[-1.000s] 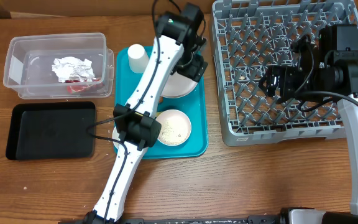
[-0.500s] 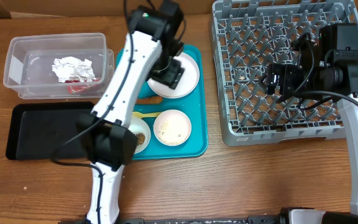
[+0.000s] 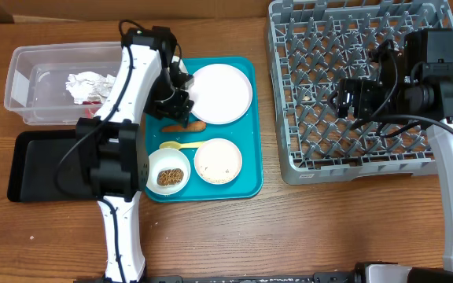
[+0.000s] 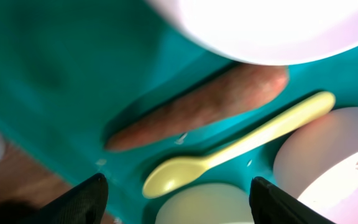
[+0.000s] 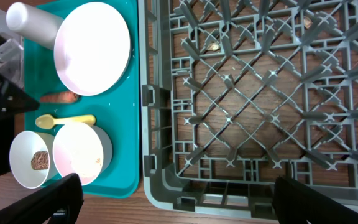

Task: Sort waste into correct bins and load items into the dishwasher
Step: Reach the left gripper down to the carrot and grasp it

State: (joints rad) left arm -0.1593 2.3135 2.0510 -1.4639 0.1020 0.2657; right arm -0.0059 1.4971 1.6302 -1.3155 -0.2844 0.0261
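Observation:
My left gripper [image 3: 173,104] [image 4: 182,200] is open and empty, just above the orange carrot piece [image 3: 184,126] [image 4: 197,106] on the teal tray's left side. The pale yellow spoon [image 3: 181,145] [image 4: 241,146] lies just below the carrot. The round plate [image 3: 221,93] [image 4: 272,25] sits behind it. One bowl [image 3: 167,174] holds brown food bits, the other [image 3: 218,160] holds only a few crumbs. The white cup [image 5: 33,22] shows clearly only in the right wrist view. My right gripper [image 3: 344,98] [image 5: 185,200] is open and empty over the grey dish rack [image 3: 360,167] [image 5: 229,93].
The clear tub [image 3: 22,110] at the back left holds crumpled white paper [image 3: 91,85] and a red-and-white wrapper [image 3: 97,110]. The flat black tray [image 3: 61,163] lies in front of it. The teal tray [image 3: 250,185] sits between the bins and the rack.
My left arm has swung left off the plate to the tray's left side, over the carrot. The plate and both bowls now show. The right arm has barely moved.

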